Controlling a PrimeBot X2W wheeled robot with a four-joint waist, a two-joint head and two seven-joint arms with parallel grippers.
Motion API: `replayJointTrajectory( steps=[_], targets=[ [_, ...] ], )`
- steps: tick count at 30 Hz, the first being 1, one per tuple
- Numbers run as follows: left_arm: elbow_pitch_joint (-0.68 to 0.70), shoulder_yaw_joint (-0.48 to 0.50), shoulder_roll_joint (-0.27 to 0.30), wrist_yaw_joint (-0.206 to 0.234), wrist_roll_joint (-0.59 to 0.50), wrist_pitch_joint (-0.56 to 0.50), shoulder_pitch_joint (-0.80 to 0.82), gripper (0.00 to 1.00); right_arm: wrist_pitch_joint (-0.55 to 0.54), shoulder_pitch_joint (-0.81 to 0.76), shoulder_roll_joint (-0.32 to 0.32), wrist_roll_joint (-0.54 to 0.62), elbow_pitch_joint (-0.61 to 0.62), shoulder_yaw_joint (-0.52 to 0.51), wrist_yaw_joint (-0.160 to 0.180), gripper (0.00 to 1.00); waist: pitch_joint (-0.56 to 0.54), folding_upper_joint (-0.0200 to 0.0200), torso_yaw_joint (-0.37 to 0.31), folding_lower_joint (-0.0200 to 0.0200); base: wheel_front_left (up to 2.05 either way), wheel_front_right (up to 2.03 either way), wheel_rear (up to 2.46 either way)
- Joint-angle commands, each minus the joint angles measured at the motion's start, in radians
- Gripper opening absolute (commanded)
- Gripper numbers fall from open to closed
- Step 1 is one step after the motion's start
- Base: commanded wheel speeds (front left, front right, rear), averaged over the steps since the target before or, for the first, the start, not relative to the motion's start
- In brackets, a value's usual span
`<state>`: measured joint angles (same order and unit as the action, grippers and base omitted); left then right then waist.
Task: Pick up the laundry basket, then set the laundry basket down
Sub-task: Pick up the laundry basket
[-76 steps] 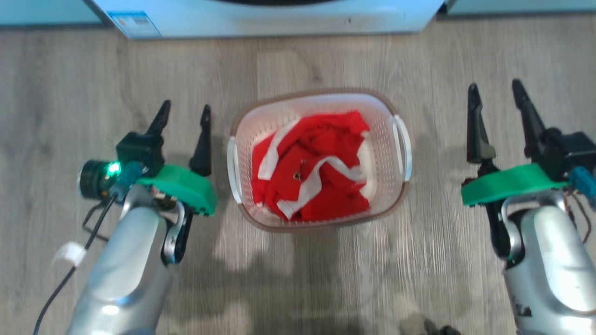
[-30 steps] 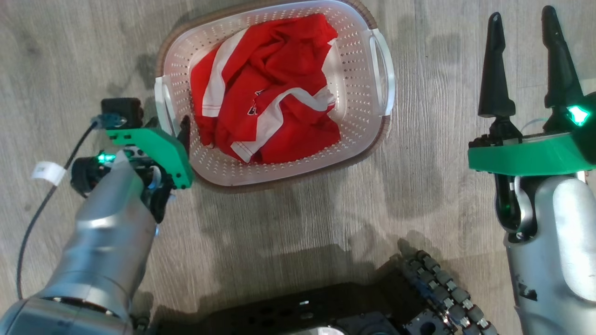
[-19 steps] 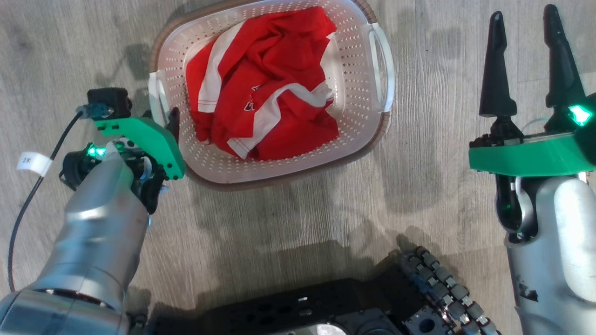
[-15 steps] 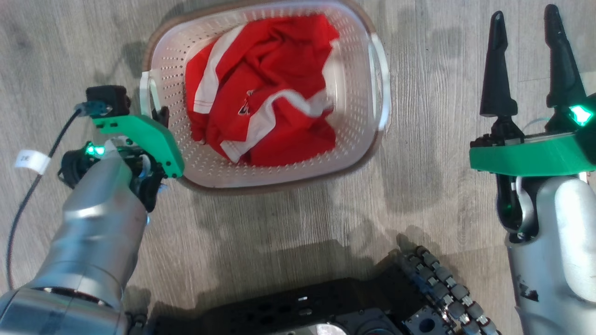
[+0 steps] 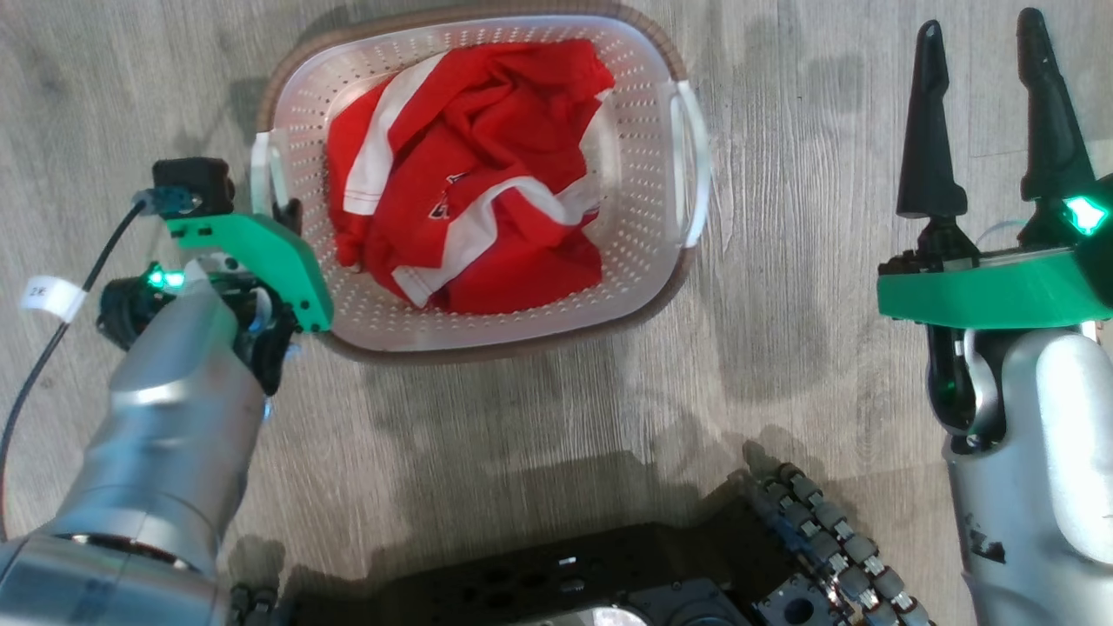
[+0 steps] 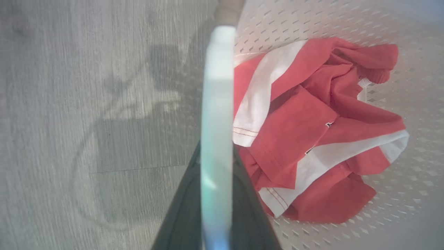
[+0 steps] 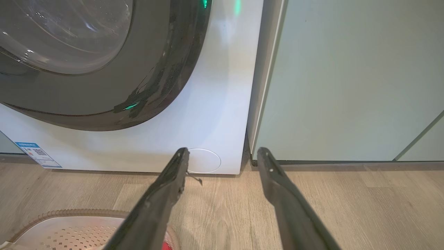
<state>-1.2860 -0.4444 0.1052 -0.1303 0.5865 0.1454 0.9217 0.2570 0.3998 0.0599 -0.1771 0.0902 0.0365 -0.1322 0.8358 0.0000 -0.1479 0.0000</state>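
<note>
**Grip taken.** Your left pincer (image 5: 283,211) now pinches the basket's left handle (image 5: 265,174). In the left wrist view its dark fingers (image 6: 180,215) press on either side of the white bar, where a second ago they stood spread around it.

The basket (image 5: 487,349) has since slid left across the floor (image 5: 522,417) and turned a little, drawn along by that arm, while your head camera holds steady. It sits at the top centre of the head view, upright, with the red-and-white shirt (image 5: 469,217) heaped inside. Whether its base has left the boards cannot be told from here.

Further right, the far handle (image 5: 691,174) is untouched. Your right pincer (image 5: 978,35) hangs well apart from it, spread wide and holding nothing. In its own view it points at the washer (image 7: 138,139).

The pick-up looks begun on one side only. Expect the left pincer to open next and let go of its handle.
</note>
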Motion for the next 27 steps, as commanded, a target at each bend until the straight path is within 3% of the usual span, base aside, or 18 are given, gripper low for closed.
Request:
replayJointTrajectory(
  steps=[1, 8, 9, 10, 18, 27],
  targets=[
    [-0.001, 0.012, 0.044, 0.005, -0.007, 0.016, -0.005, 0.00, 0.005, -0.043, -0.010, -0.008, 0.026, 0.016, 0.002, 1.00, 0.000, 0.0000, -0.001, 0.0000, 0.00, 0.00, 0.00],
    [-0.003, 0.010, 0.046, 0.004, 0.007, 0.004, -0.001, 0.00, 0.005, -0.048, -0.010, -0.008, 0.029, 0.014, 0.002, 1.00, 0.001, 0.0000, -0.003, 0.0000, 0.00, 0.00, 0.00],
    [-0.003, 0.008, 0.047, 0.004, 0.006, 0.006, -0.001, 0.44, 0.005, -0.048, -0.010, -0.008, 0.029, 0.013, 0.002, 1.00, 0.001, 0.0000, -0.003, 0.0000, 0.00, 0.00, 0.00],
    [-0.003, 0.008, 0.048, 0.003, 0.008, 0.011, -0.001, 1.00, 0.005, -0.049, -0.010, -0.008, 0.029, 0.012, 0.002, 1.00, 0.001, 0.0000, -0.003, 0.0000, 0.00, 0.00, 0.00],
    [-0.004, 0.006, 0.044, 0.003, 0.017, 0.047, 0.004, 1.00, 0.005, -0.050, -0.010, -0.004, 0.020, 0.006, 0.002, 1.00, -0.012, 0.0000, 0.016, 0.0000, 0.00, 0.00, 0.00],
    [0.076, 0.014, 0.042, 0.021, 0.000, 0.115, -0.024, 1.00, 0.005, -0.056, -0.010, 0.020, -0.025, 0.004, 0.002, 1.00, -0.118, 0.0000, 0.068, 0.0000, 0.00, 0.00, 0.00]
  ],
)
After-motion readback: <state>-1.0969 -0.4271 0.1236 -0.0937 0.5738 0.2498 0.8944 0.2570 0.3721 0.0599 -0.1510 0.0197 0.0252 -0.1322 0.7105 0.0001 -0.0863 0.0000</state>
